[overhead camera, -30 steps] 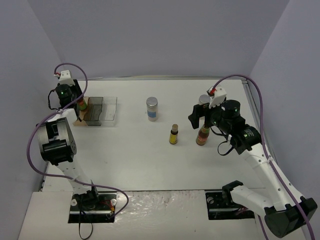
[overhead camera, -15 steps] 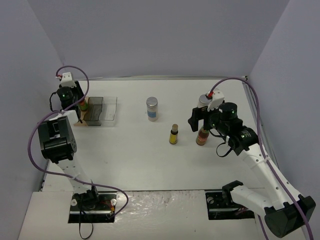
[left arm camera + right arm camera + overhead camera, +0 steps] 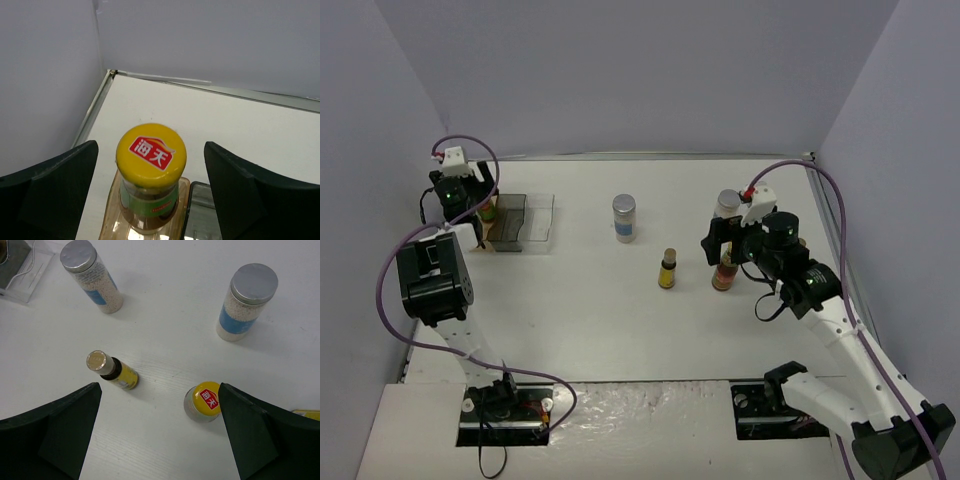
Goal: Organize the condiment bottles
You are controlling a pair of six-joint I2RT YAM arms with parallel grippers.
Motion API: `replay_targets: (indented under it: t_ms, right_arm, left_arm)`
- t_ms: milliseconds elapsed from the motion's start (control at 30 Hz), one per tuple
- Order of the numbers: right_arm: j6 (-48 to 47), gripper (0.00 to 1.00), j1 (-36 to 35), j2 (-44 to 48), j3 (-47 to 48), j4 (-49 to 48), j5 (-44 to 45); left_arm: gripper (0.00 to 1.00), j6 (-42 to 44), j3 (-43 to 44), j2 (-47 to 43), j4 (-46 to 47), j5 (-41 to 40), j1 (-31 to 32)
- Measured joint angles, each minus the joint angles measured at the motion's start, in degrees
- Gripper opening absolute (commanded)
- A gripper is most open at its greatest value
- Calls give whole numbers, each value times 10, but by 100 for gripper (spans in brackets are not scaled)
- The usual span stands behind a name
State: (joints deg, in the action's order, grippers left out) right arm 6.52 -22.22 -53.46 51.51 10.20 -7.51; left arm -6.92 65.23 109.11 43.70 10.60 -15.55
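Observation:
A slim dark bottle with a yellow cap and green label [image 3: 151,165] stands upright in the leftmost compartment of the clear rack [image 3: 525,222]. My left gripper [image 3: 150,150] is open around it, both fingers clear of the cap. My right gripper [image 3: 159,385] is open above the table, with the second yellow-capped bottle [image 3: 206,400] just inside its right finger. The tiny yellow-labelled bottle [image 3: 112,371] stands to the left. Two silver-lidded, blue-banded jars [image 3: 91,276] [image 3: 246,301] stand farther back. In the top view the right-hand jar [image 3: 727,203] is partly hidden by my right gripper [image 3: 730,240].
The rack sits at the table's far left, close to the left wall [image 3: 380,150]. Its other compartments [image 3: 200,215] hold nothing that I can see. A raised metal edge [image 3: 95,110] runs along the table's left and back sides.
My left gripper has opened and let go of the green-labelled bottle, which stays in the rack. My right gripper has come lower over the red-labelled bottle.

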Motion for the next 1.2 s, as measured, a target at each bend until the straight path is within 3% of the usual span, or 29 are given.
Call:
replay_targets:
  t_ms: [33, 300, 633, 933, 1200]
  right_arm:
    - [3, 100, 0, 5, 0, 0, 8]
    - [46, 100, 0, 28, -5, 8, 89]
    - [89, 99, 0, -28, -18, 13, 154]
    - [102, 83, -1, -90, -63, -12, 173]
    - [108, 70, -6, -112, -96, -76, 174]
  left_arm:
    - [97, 0, -6, -4, -2, 0, 0]
    - [97, -2, -27, -106, -100, -12, 0]
    - [97, -20, 57, -279, -430, -67, 44]
    - [97, -38, 48, -424, -604, -61, 190]
    - [97, -43, 21, -511, -670, -65, 226]
